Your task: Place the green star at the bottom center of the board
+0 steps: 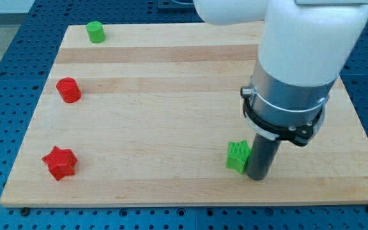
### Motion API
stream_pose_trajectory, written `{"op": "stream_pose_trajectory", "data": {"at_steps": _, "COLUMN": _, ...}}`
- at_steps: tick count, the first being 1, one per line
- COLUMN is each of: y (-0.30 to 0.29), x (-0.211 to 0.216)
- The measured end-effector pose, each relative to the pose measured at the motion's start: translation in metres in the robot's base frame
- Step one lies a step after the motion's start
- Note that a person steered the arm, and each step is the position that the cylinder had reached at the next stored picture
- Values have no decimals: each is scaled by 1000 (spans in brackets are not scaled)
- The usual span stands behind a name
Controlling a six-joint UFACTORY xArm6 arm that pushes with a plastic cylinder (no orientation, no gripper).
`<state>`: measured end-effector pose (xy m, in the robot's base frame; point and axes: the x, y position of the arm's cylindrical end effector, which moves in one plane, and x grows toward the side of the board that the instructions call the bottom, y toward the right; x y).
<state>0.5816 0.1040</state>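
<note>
The green star (pixel 237 156) lies low on the board (pixel 171 96), close to the view's bottom edge but somewhat to the view's right of the board's middle. My tip (pixel 259 177) stands just at its right side, the dark rod pressed against or very nearly against the star's right edge; whether they truly touch I cannot tell, since the rod covers that edge. The tip's end sits slightly lower in the view than the star. The arm ends in this plain rod and shows no pincer, so whether a pincer is released or clenched I cannot tell. The star's points are hard to make out from this angle and it reads almost as a ridged block. Above the rod, a black ring and the arm's wide silver and white body fill the view's upper right, hiding the board's far right part and running out of the picture at the top. Well apart, at the view's left, a red star (pixel 59 162) lies near the bottom left corner, a red cylinder (pixel 68 90) lies above it along the left edge, and a green cylinder (pixel 95 31) stands near the top left corner. The board rests on a blue perforated counter (pixel 5 51), cut off at every side.
</note>
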Motion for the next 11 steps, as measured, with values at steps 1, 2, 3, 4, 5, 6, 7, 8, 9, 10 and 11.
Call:
{"op": "stream_pose_trajectory", "data": {"at_steps": 1, "y": 50, "x": -3}}
{"op": "stream_pose_trajectory", "data": {"at_steps": 2, "y": 71, "x": -17}}
{"op": "stream_pose_trajectory", "data": {"at_steps": 3, "y": 72, "x": -36}}
{"op": "stream_pose_trajectory", "data": {"at_steps": 4, "y": 99, "x": -55}}
{"op": "stream_pose_trajectory", "data": {"at_steps": 5, "y": 107, "x": -68}}
{"op": "stream_pose_trajectory", "data": {"at_steps": 6, "y": 87, "x": -55}}
{"op": "stream_pose_trajectory", "data": {"at_steps": 7, "y": 61, "x": -31}}
{"op": "stream_pose_trajectory", "data": {"at_steps": 8, "y": 30, "x": -30}}
{"op": "stream_pose_trajectory", "data": {"at_steps": 9, "y": -10, "x": -30}}
{"op": "stream_pose_trajectory", "data": {"at_steps": 10, "y": -51, "x": -30}}
{"op": "stream_pose_trajectory", "data": {"at_steps": 11, "y": -73, "x": -30}}
